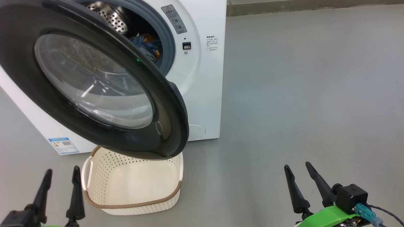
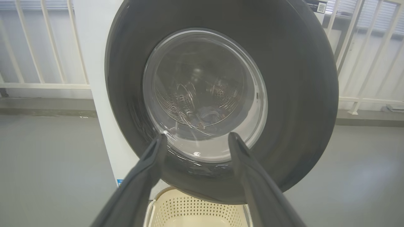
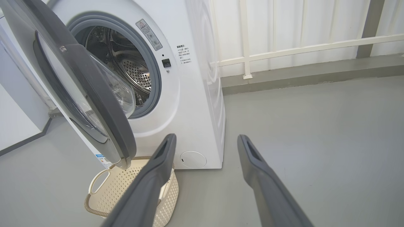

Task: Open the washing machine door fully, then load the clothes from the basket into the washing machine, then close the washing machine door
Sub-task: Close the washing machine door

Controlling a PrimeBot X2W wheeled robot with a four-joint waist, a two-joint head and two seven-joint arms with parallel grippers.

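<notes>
The washing machine [image 1: 202, 94] stands on the grey floor [image 1: 300, 78], its white front turned toward the robot and a blue label sticker [image 1: 64, 145] low on its left. The washing machine door [image 1: 94, 82] is swung partway out, hinged on the left. Its glossy black ring and bulging glass window face the head camera, and its lower edge hangs over the far part of the basket [image 1: 135, 206]. Past the door's right edge the grey gasket [image 1: 164, 34] and the steel drum [image 1: 110, 15] are visible, and the clothes [image 1: 146, 45] lie inside the drum as a blue heap with orange spots. The basket sits on the floor just in front of the machine, with its brown rim toward the robot and its cream bottom showing.

The left gripper [image 1: 62, 170] is at the lower left of the head view, just left of the basket. Its 2 fingers point up and forward, spread wide apart and holding nothing. In the left wrist view they aim at the door's outer face and frame the lower glass, clear of it.

The right gripper [image 1: 297, 165] is at the lower right over the floor, well apart from the machine, on a green wrist bracket. Its 2 fingers lean up and slightly left, also spread wide and empty. In the right wrist view they point toward the machine's lower right corner.
</notes>
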